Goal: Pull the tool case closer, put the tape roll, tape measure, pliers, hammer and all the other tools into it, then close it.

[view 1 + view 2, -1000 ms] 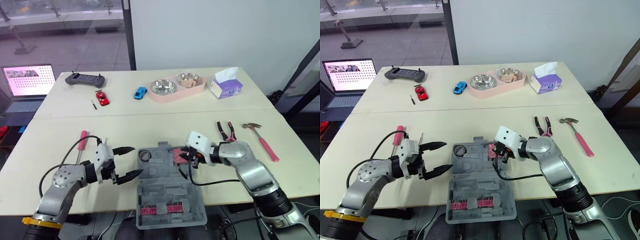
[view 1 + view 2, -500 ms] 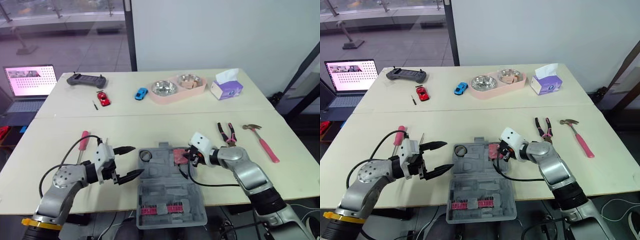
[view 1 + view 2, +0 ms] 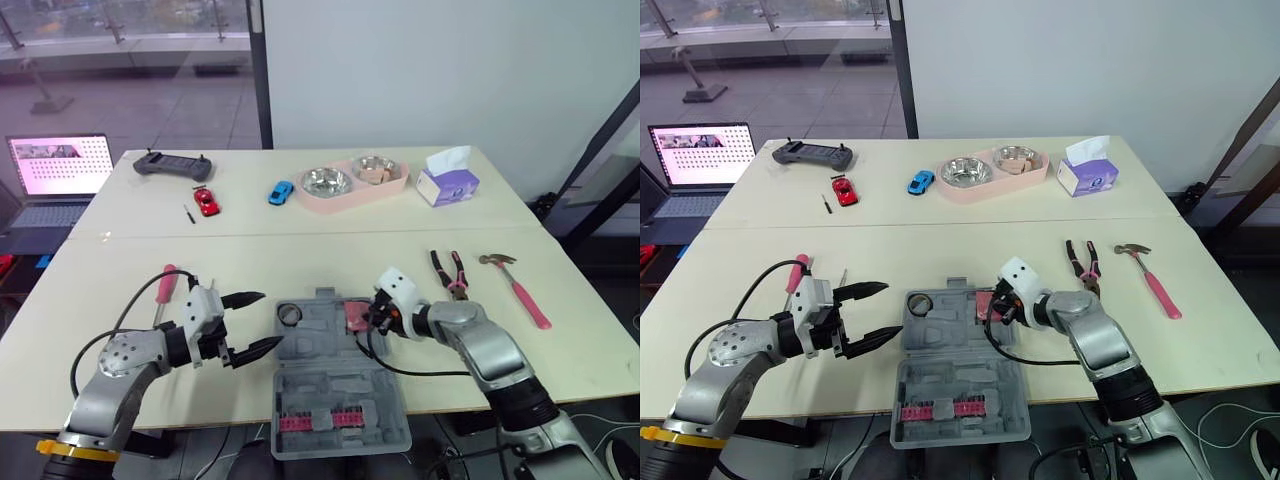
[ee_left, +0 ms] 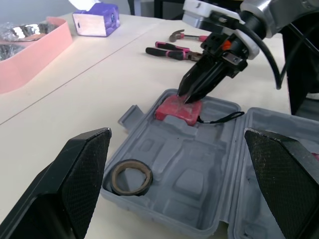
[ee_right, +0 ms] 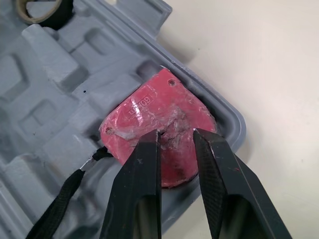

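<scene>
The grey tool case (image 3: 335,375) lies open at the table's near edge. A tape roll (image 3: 290,314) sits in its far left pocket. The red tape measure (image 5: 159,112) rests in the far right corner pocket, and my right gripper (image 5: 175,133) is shut on its top, fingers nearly together. My left gripper (image 3: 268,320) hangs open just left of the case, holding nothing. Pliers (image 3: 444,272) and a pink-handled hammer (image 3: 517,288) lie to the right. A pink-handled screwdriver (image 3: 165,285) lies to the left.
On the far table stand a pink tray (image 3: 350,182) with two bowls, a purple tissue box (image 3: 447,183), a red toy car (image 3: 206,199), a blue one (image 3: 281,190) and a grey controller (image 3: 172,163). A laptop (image 3: 55,180) sits far left.
My right gripper has settled the tape measure lower into the case's corner pocket. The left gripper has stayed put. The camera has shifted slightly.
</scene>
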Robot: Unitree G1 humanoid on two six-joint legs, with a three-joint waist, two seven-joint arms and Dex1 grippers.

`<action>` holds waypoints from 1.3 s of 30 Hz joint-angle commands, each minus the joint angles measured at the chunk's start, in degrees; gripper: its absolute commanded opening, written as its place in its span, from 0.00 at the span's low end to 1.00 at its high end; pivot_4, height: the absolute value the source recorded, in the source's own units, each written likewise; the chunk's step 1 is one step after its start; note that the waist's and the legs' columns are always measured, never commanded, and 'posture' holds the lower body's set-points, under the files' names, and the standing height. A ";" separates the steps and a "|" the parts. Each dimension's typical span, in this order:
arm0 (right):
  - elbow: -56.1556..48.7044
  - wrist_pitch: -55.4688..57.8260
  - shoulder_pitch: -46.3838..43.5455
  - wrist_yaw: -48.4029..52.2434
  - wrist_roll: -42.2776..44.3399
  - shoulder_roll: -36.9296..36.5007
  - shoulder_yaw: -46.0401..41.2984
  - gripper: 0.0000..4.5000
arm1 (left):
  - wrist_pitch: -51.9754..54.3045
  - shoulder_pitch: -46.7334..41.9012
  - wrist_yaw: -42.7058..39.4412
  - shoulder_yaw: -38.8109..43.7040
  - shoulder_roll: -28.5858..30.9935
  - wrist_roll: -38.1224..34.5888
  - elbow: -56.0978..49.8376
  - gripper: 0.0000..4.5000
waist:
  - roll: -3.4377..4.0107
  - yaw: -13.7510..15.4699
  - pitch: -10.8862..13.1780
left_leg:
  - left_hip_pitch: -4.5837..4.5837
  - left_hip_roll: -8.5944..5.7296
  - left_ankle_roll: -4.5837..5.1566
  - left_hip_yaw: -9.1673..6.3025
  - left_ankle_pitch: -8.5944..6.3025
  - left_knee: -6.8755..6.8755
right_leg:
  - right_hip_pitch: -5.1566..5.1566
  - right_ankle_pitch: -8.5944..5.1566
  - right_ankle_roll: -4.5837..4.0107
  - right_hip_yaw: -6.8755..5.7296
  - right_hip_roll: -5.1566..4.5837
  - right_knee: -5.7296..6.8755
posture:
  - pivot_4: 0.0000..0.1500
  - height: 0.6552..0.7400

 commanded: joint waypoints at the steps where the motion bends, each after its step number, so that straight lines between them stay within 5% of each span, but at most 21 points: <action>1: -12.77 -4.02 0.36 3.07 4.90 -4.51 -7.59 0.24 | 0.27 -1.19 0.32 7.21 2.78 -2.87 1.80 1.00 | 0.40 0.15 0.36 | -0.17 0.00 0.01 0.01 0.01 0.02 | -0.18 0.02 0.00 0.02 0.01 0.02 | 1.00 1.00; 9: -19.74 -11.47 20.99 9.50 10.21 -18.46 -35.66 0.24 | -3.96 5.47 -1.15 21.96 11.04 -1.15 16.49 1.00 | 0.60 0.80 0.54 | -0.21 0.01 0.02 -0.01 -0.03 -0.10 | -0.16 -0.04 0.12 -0.03 0.12 -0.14 | 1.00 1.00; 12: -17.58 -12.01 33.15 13.48 12.97 -18.66 -46.79 0.43 | -8.41 8.70 -2.34 26.08 14.89 1.09 27.94 1.00 | 0.58 0.67 0.59 | -0.23 0.01 0.09 0.02 -0.07 -0.12 | -0.18 -0.12 0.13 -0.03 0.12 -0.15 | 1.00 1.00; 17: -5.62 -20.35 44.85 16.82 14.90 -16.18 -58.79 0.97 | -14.64 8.14 -2.19 29.38 18.55 2.94 46.02 1.00 | 0.57 0.55 0.74 | 0.07 0.35 -0.03 0.03 -0.12 -0.09 | -0.24 -0.26 0.07 -0.05 0.05 -0.19 | 1.00 1.00; 22: 1.89 -28.38 47.15 15.05 13.99 -16.55 -60.04 0.99 | -18.59 5.46 -2.06 29.22 20.71 4.65 56.39 1.00 | 0.70 0.46 0.83 | 0.23 0.50 -0.25 0.14 -0.26 -0.22 | -0.13 -0.26 0.09 -0.45 -0.41 -0.61 | 1.00 1.00; 30: 0.25 -29.73 47.75 12.73 14.86 -15.57 -57.26 0.99 | -19.76 4.32 -2.93 28.10 19.11 4.99 57.47 1.00 | 0.68 0.51 0.81 | 0.08 0.50 -0.32 0.35 -0.40 -0.23 | -0.16 -0.03 -0.17 -0.55 -0.38 -0.56 | 1.00 1.00; 36: -3.03 -27.81 48.12 10.71 16.68 -14.39 -56.58 0.99 | -18.75 3.23 -4.14 26.97 17.33 4.62 54.73 1.00 | 0.68 0.63 0.81 | 0.05 0.49 -0.32 0.36 -0.39 -0.22 | -0.19 -0.03 -0.15 -0.56 -0.38 -0.51 | 1.00 1.00; 39: -10.25 -21.05 47.35 6.92 22.18 -10.55 -55.17 0.99 | -13.54 4.75 -6.51 23.99 12.86 0.96 41.42 1.00 | 0.69 0.73 0.81 | 0.18 0.51 -0.34 0.29 -0.40 -0.21 | -0.20 -0.06 -0.11 -0.59 -0.39 -0.52 | 1.00 1.00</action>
